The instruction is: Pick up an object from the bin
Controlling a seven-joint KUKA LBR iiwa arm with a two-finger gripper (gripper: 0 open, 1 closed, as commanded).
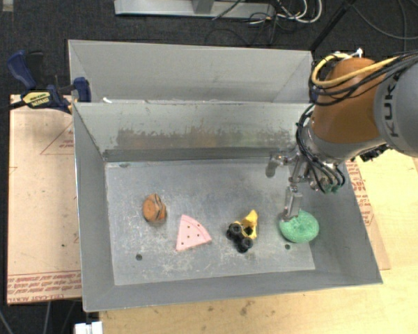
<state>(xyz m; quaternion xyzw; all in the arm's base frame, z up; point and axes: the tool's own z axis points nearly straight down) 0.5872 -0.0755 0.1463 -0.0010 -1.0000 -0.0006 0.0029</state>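
My gripper (291,207) hangs at the right side of the bin, just above a round green lump (299,228) that lies on the floor there. One finger reaches down to the lump's upper left edge. A small yellow and black toy (243,231) lies to the left of the lump. Nothing shows between the fingers.
A pink wedge with dots (191,234) lies near the bin's middle front. A brown round thing (154,209) sits further left. The arm with its orange cover and cables comes in over the bin's right wall.
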